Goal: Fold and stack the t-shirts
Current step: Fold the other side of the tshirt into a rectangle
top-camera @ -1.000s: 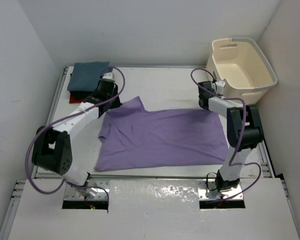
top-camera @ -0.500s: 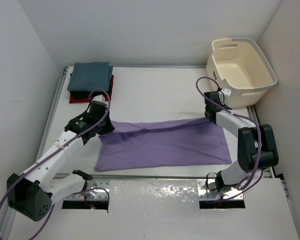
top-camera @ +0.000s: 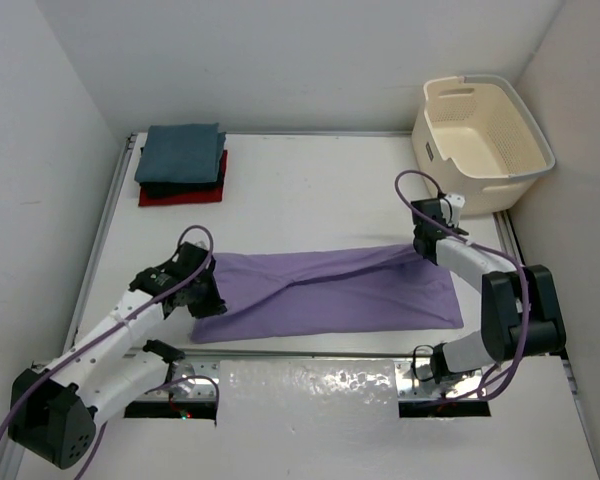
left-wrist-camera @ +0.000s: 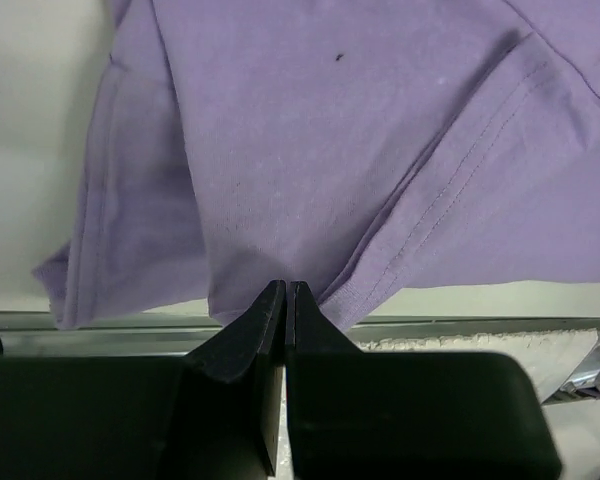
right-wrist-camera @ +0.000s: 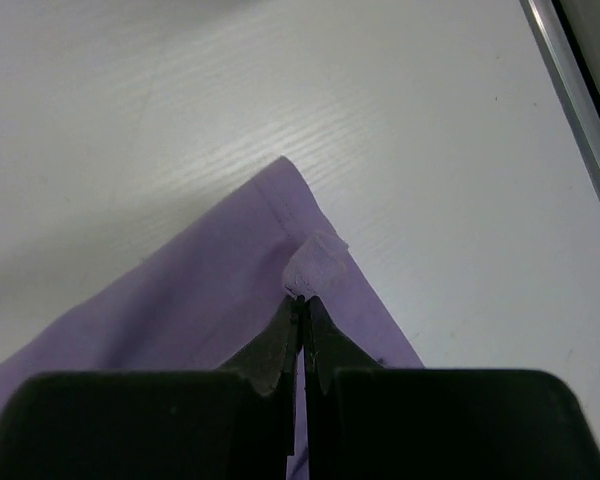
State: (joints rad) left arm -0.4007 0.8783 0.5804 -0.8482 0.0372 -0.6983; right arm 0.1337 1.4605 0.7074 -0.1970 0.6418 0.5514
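The lavender-purple t-shirt (top-camera: 330,290) lies folded lengthwise as a long strip across the near part of the table. My left gripper (top-camera: 208,300) is shut on its left end; the left wrist view shows the cloth (left-wrist-camera: 330,150) hanging from the closed tips (left-wrist-camera: 288,292). My right gripper (top-camera: 420,247) is shut on its far right corner, with a pinch of cloth (right-wrist-camera: 315,258) held at the tips (right-wrist-camera: 301,300). A dark teal-blue t-shirt (top-camera: 182,152) lies folded on top of a black one and a red one (top-camera: 180,194) at the far left.
A cream perforated laundry basket (top-camera: 483,128) stands at the far right corner. The table's raised metal edge (top-camera: 100,240) runs along the left side and the front rail (left-wrist-camera: 480,325) is just below the shirt's near edge.
Both grippers have pulled the shirt's far edge toward the near side, folding it over into a narrower strip. The left arm has moved furthest, from beside the stack to near the front edge.
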